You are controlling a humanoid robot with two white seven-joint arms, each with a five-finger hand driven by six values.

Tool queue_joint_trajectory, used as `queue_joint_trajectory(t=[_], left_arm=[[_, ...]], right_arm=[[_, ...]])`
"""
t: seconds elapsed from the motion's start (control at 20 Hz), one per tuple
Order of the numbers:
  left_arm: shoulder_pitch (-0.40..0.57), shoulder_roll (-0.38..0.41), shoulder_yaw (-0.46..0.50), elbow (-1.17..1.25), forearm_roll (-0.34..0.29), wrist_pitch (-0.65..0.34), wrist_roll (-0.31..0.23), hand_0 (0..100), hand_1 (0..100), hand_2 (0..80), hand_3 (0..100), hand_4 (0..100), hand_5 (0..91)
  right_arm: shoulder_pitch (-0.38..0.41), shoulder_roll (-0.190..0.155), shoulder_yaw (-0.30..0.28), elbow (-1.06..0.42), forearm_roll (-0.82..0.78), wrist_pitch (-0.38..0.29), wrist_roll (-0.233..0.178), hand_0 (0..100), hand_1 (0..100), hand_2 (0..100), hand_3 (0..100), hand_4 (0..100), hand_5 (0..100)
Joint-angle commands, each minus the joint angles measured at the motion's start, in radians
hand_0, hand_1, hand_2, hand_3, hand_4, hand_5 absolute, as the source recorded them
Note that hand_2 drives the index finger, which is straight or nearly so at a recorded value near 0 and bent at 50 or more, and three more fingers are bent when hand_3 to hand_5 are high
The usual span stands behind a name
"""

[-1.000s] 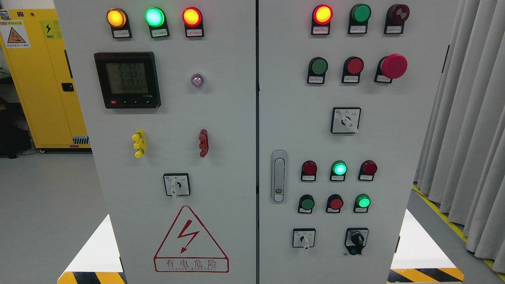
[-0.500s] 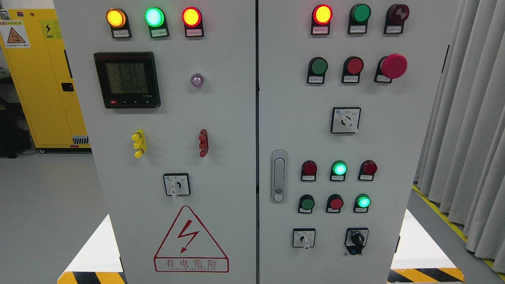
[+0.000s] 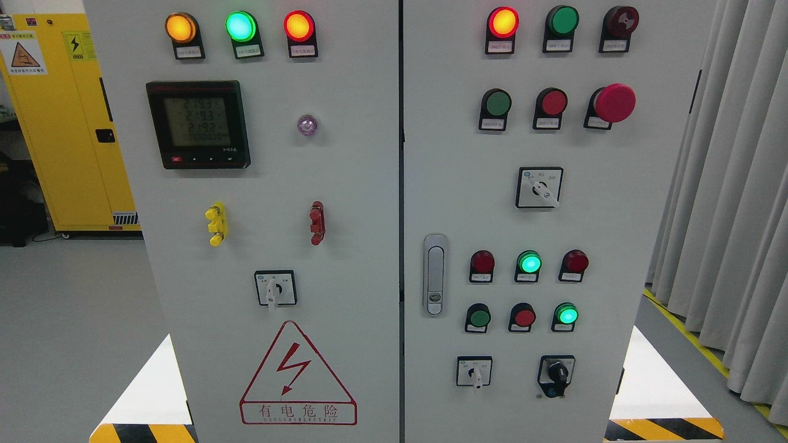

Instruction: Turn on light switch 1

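Head view: neither hand nor arm in frame, so state of the fingers cannot be told. Control cabinet (image 3: 345, 184) fills view. Which control is "switch 1" — unreadable labels. Candidate: rotary selector (image 3: 276, 288) at 7 o'clock from centre, handle pointing down. Step judged: approach not begun. Next: raise an arm, identify the switch.

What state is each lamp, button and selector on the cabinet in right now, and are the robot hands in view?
Amber lamp: lit.
Top-left green lamp: lit.
Left door red lamp: lit.
Right door red lamp: lit.
Top-right green lamp: unlit.
Meter display: on, digits showing.
Emergency stop: standing proud of the panel.
Middle green lamp: lit.
Lower green button: lit.
Left door selector: handle pointing down.
Robot hands: out of view.
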Motion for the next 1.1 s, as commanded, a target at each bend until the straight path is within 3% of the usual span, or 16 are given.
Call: queue_joint_trajectory(t=[0.0,0.3,1.05], left_arm=[[-0.084,-0.057,-0.06,-0.095,-0.047,0.063,0.043,10,67,50.7,71,86,74.0],[-0.151,-0.067,-0.06,-0.102,-0.05,0.148,0.063,10,70,55.5,74,88,75.7],[-0.3,-0.082,-0.086,-0.118,-0.067,0.343,0.15,9,70,56.5,77,90,77.6]], right_arm=[[0.0,0.0,0.0,0.0,-0.029,0.001,0.001,0,50,4,0,0,0],[0.0,0.0,0.0,0.0,-0.029,0.001,0.001,0,50,4,0,0,0],[0.0,0.0,0.0,0.0,-0.029,0.001,0.001,0,50,4,0,0,0]])
